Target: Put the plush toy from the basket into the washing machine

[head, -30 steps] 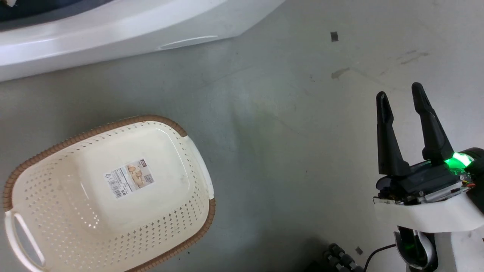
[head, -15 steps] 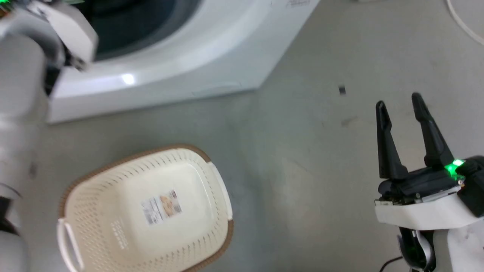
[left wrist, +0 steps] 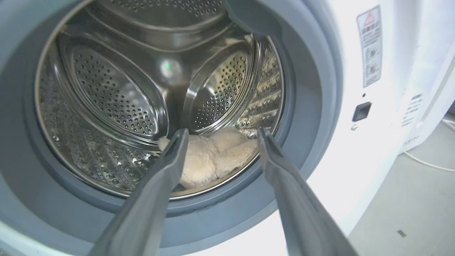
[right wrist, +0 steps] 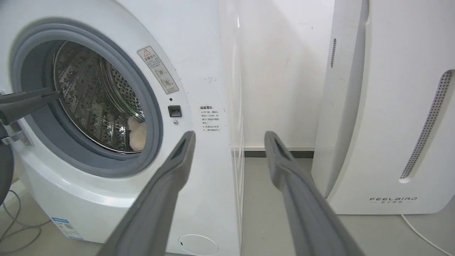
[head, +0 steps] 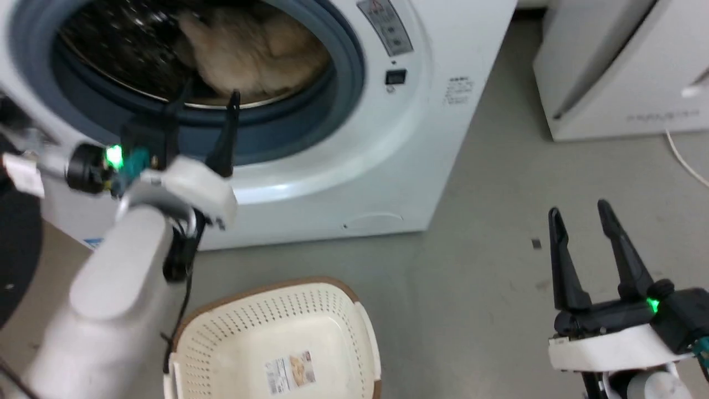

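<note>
The beige plush toy lies inside the steel drum of the white washing machine, low at the drum's front; the left wrist view shows the plush toy beyond the fingers. My left gripper hovers open just outside the grey door seal, holding nothing. The cream basket stands on the floor below, with just its label sticker inside. My right gripper is open over the floor at the right, apart from everything.
A white appliance marked FEELBIRD stands right of the washer, a narrow gap between them. A white cable lies on the grey floor beside it. A dark round door edge shows at the far left.
The head camera has tilted up, bringing the washer's opening, the toy in the drum and my left arm into view. The basket stays empty throughout. The right gripper stays open.
</note>
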